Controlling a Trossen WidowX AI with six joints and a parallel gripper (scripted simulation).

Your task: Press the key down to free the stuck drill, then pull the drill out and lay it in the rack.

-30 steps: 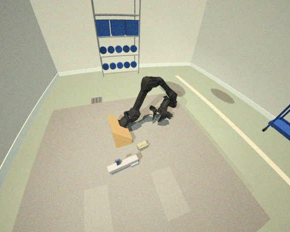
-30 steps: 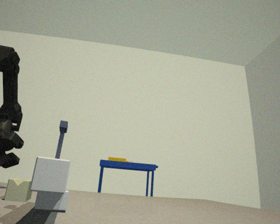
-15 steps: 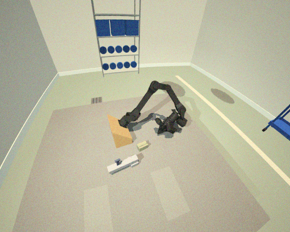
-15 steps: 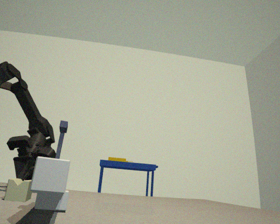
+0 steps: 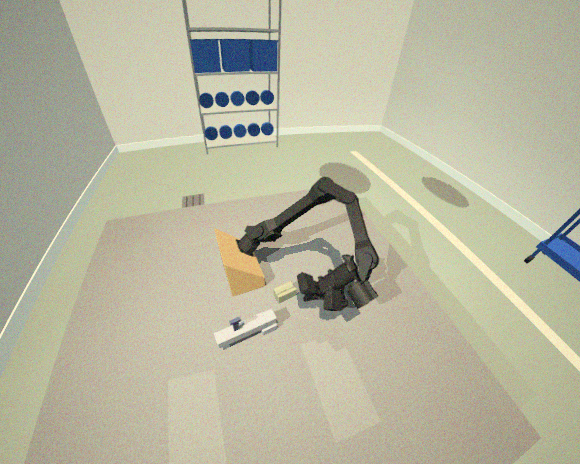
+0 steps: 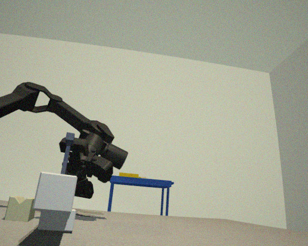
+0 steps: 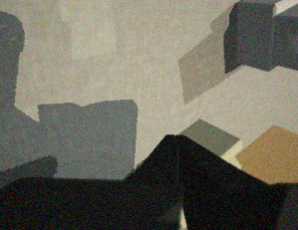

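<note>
A long white block lies on the mat. A thin blue-grey rod with a square head, apparently the drill, stands up from it. A low white ledge at the block's side may be the key; I cannot tell for sure. The pale yellow rack has a V groove and stands beside the block's arm-side end. My gripper is shut and empty, above the mat on the rack's right in the top view. Exact fingertip height is unclear.
An orange wedge stands beside the arm's base, left of the rack in the top view. A blue table stands far off. A tall shelf with blue items is at the back wall.
</note>
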